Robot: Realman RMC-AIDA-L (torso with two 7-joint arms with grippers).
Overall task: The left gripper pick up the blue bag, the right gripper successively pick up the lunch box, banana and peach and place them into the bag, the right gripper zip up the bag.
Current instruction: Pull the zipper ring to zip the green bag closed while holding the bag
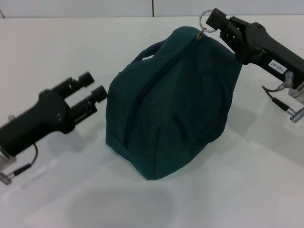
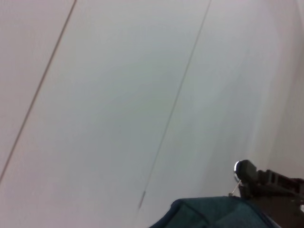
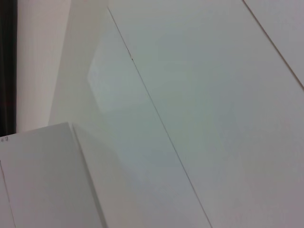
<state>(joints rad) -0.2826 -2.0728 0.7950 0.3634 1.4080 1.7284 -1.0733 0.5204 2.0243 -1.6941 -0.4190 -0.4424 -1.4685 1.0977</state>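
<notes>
**Bag zipped, right gripper at the ring pull**

In the head view the bag (image 1: 173,102) sits on the white table (image 1: 47,57), centre of the frame, bulging and closed, its zip running from lower left up to the top. The right gripper (image 1: 212,23), upper right, has its jaws clenched on the ring pull (image 1: 205,22) at the bag's peak, likely the end of the zip's run. The left gripper (image 1: 92,90), middle left, moves just beside the bag with jaws released, touching nothing. Lunch box, banana and peach are not visible, presumably inside
</notes>
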